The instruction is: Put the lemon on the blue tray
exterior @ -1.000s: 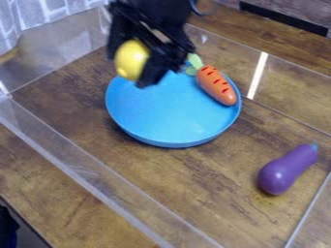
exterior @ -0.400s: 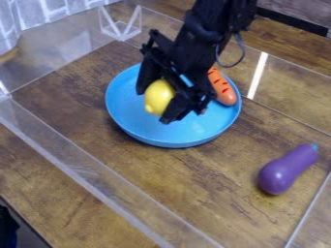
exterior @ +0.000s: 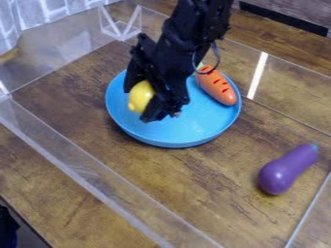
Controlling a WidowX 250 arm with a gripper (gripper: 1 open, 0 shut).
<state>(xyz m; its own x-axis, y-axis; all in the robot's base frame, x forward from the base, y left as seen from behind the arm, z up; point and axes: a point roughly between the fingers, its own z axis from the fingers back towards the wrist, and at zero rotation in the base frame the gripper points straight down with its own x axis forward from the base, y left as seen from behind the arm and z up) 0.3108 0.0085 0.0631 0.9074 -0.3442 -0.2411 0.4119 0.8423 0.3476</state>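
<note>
The blue tray lies mid-desk. Over its left part, the tool holds the lemon. A carrot rests on the tray's right rim. An eggplant lies well apart, front right.

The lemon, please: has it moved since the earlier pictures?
Yes. The lemon, held in the gripper, has come down from above the blue tray's far-left rim to low over its left side.

Dark wooden table, clear plastic walls around the work area. Blue tray sits on it near the centre. Purple eggplant lies on the wood at near right, well apart from the tray.
</note>
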